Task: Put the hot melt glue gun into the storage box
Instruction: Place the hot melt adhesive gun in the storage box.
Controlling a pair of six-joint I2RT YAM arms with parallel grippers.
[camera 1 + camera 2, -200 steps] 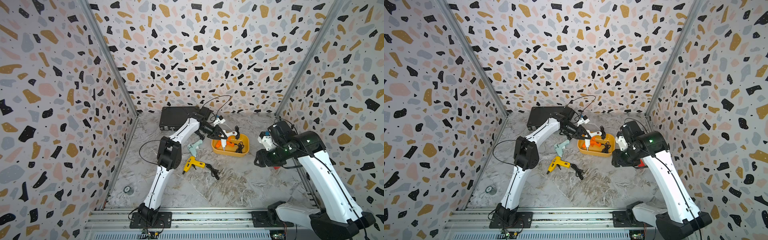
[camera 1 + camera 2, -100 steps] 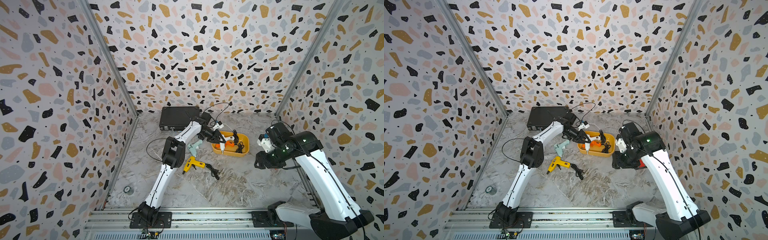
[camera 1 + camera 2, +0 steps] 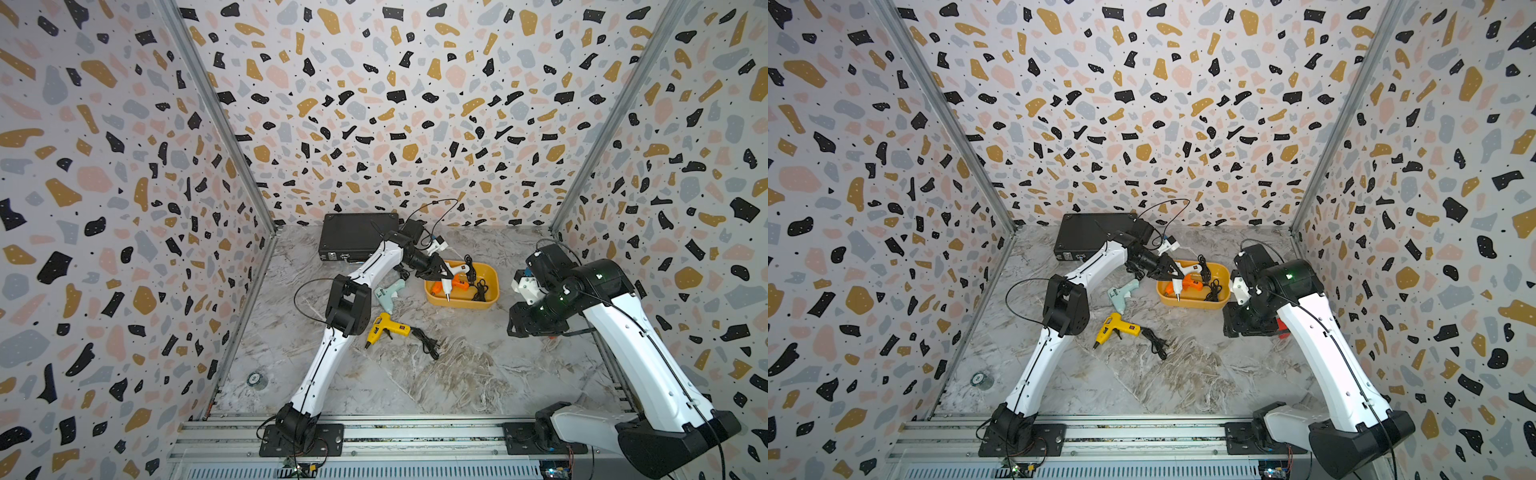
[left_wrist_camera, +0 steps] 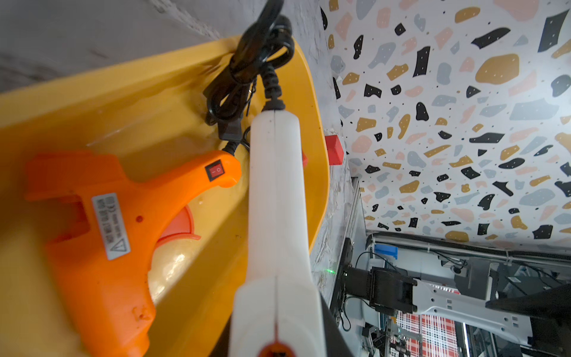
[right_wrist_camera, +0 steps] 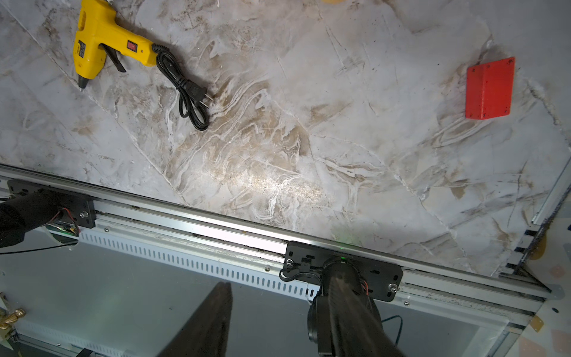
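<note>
Our left gripper [image 3: 441, 273] has lowered the white glue gun [image 3: 447, 284] nose-down into the storage box [image 3: 465, 305], beside the orange glue gun [image 4: 117, 222]. Its jaws are clamped on it, so we judge release comes next. The right gripper [image 3: 517, 326] has its jaws about half open. The tabletop [image 3: 457, 374] is marbled, the walls [image 3: 374, 104] terrazzo-patterned.

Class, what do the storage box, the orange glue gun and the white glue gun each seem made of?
Storage box: probably glossy moulded plastic; highlights glint on its smooth walls. Orange glue gun: hard, semi-gloss plastic with moulded edges. White glue gun: matte plastic, apparently; a seam runs down its middle.
</note>
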